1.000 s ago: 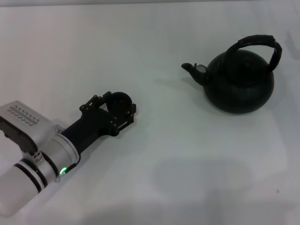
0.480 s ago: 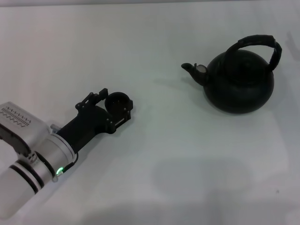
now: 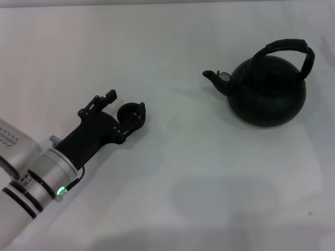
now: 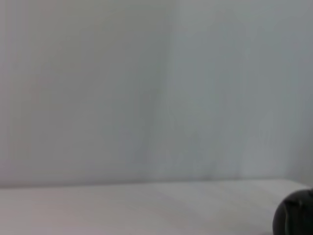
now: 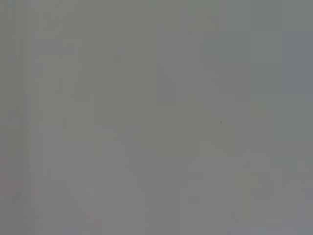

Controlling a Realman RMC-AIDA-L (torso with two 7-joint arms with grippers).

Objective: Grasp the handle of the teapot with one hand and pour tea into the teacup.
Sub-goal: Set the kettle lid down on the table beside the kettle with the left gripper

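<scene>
Head view shows our left gripper (image 3: 124, 104) low in the left half of the frame, reaching up and to the right from the bottom-left corner on its white and grey arm (image 3: 29, 180), where a small green light glows near the black rings. Its jaws stand wide apart: one finger (image 3: 109, 96) points away toward the upper left of the cup, the other lies against the cup's right side, and nothing is clamped between them. The cup (image 3: 127, 113) sits on the white table (image 3: 172, 172) between those fingers, closer to the right one — whether the finger actually touches the rim we cannot tell. The teapot (image 3: 268, 91) stands well apart from the cup, in the upper right of the frame, upright, with its short spout (image 3: 215, 78) aimed left toward the middle of the table. Its handle (image 3: 290, 49) arches over the top of the pot, ribbed and black, with nothing holding it. In our left wrist view only a dark rounded shape (image 4: 296, 215) shows at the lower right corner — what it is we cannot say — against the pale table and wall. Our right wrist view gives plain grey and no object, and the right gripper appears in none of the views.
</scene>
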